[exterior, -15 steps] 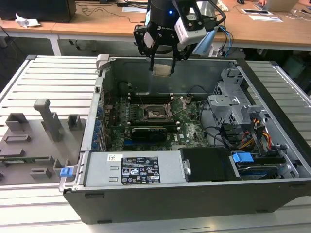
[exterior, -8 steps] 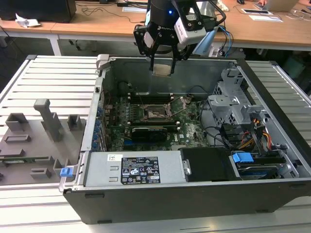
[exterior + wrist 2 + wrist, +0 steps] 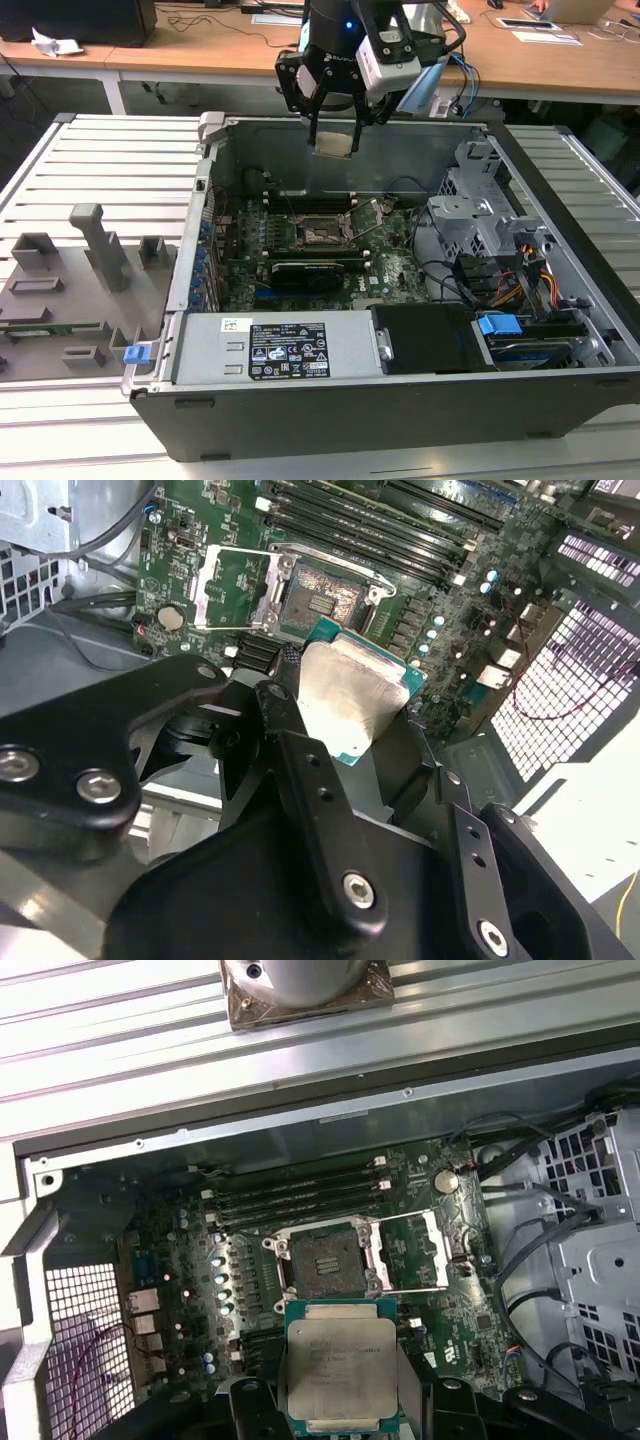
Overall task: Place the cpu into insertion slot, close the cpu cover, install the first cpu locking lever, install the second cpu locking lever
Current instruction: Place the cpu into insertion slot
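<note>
The black linkages of the end effector (image 3: 345,712) fill the foreground in the second wrist view. Its fingers are closed on two opposite edges of the cpu (image 3: 345,695), whose pale metal face is turned up toward the camera.

In the exterior view the arm comes down from above. The end effector (image 3: 334,135) points downward over the far side of the open computer case (image 3: 350,410) and holds the cpu (image 3: 332,146) in the air, well above the motherboard.

The insertion slot (image 3: 325,1260) lies bare below, its dark pin field exposed. The cpu cover (image 3: 412,1250) is swung open and lies just beside it. The cpu (image 3: 340,1375) is well apart from the slot. Long black memory slots (image 3: 300,1195) run alongside the slot.

The case rests on a grey slatted metal worktop (image 3: 110,170). A silver power supply (image 3: 290,350) sits at its near wall, and a metal drive cage (image 3: 480,200) is on the exterior view's right. Grey fixture blocks (image 3: 100,245) stand on the exterior view's left. Behind are further worktops of pale wood (image 3: 200,45).
</note>
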